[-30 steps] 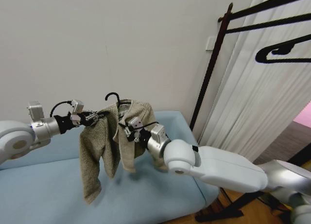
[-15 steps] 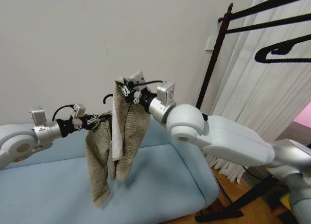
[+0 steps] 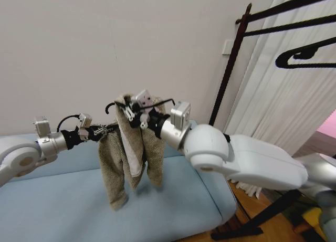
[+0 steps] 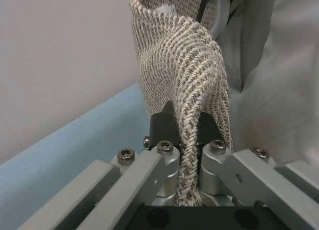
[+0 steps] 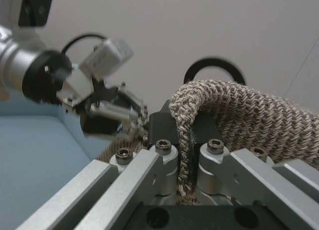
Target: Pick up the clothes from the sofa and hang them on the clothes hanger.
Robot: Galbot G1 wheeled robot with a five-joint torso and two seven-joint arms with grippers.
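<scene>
Status: cardigan (image 3: 131, 153) is off the sofa (image 3: 173, 210) and hangs in mid-air, well left of the rack (image 3: 231, 63) post and well below the rack's top rail (image 3: 294, 4). Both grippers are on it.

L gripper (image 3: 107, 129): on the side away from the rack, at the shoulder/sleeve end. L wrist view shows its fingers (image 4: 162, 125) pinched on a fold of the knit, fabric running straight out btw them.

R gripper (image 3: 137, 115): rack side, at the top of the bundle. R wrist view shows fingers clamped on a knit edge too, w/ the black hanger hook (image 5: 214, 62) just behind the fabric. So the garment looks to be on a hanger.

Key geometry:
- Cardigan's long axis is vertical. It droops from the two grips, sleeve ends down toward the sofa.
- Grips are near each other, so the knit is bunched, not spread.
- The rail lies up and to the robot's right of both grips.
- R arm is nearer the rack, L arm is reaching in from the far side.

Judgement: pick done, hang not yet. Next move prob needs lift + carry toward the rack, w/ the hook opening presented to the rail. Can't tell the hook's facing wrt the rail.

Spare hanger (image 3: 304, 55) is already on the rack, so stay clear of it. Risk: the knit slides off if the grips pull apart.
</scene>
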